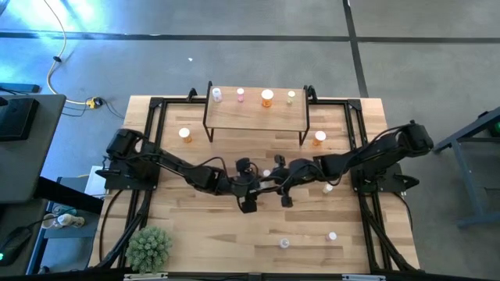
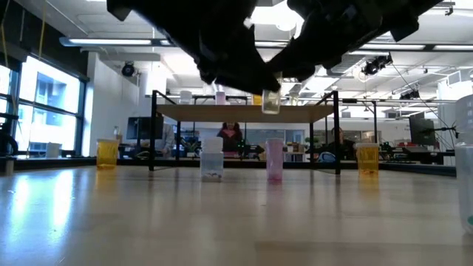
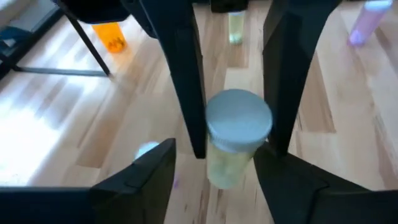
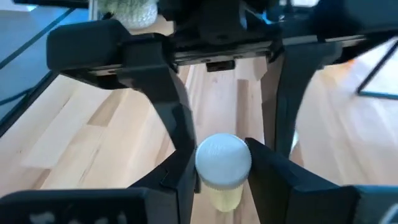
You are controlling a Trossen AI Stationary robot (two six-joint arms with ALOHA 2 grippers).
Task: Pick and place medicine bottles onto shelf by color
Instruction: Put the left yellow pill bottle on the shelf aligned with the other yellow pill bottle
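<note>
A yellowish medicine bottle [image 3: 231, 163] with a white cap [image 4: 224, 157] hangs above the table's middle, where my two grippers meet. My right gripper [image 4: 224, 177] is shut on it. My left gripper [image 3: 214, 163] is open, one finger on each side of the bottle's lower body. In the low view the bottle [image 2: 270, 102] hangs upright and clear of the tabletop, in front of the shelf [image 2: 244, 111]. On the shelf [image 1: 258, 119] stand a whitish bottle [image 1: 216, 94], a pink one [image 1: 241, 94], an orange one [image 1: 267, 97] and a yellowish one [image 1: 291, 97]. My right gripper pinches the bottle between its two fingers at the cap and the top of the body [image 3: 214, 144]. The fingers [image 3: 186, 93] come from the table's right side, slanting down. The bottle hangs upright below them, clear of the table.
Orange bottles stand on the table at the shelf's left [image 1: 185, 134] and right [image 1: 319, 138]. A whitish bottle [image 2: 212, 159] and a pink one [image 2: 274, 159] stand below the grippers. More small bottles [image 1: 332, 236] sit toward the near edge. A green spiky plant ball [image 1: 148, 247] is at the near left corner.
</note>
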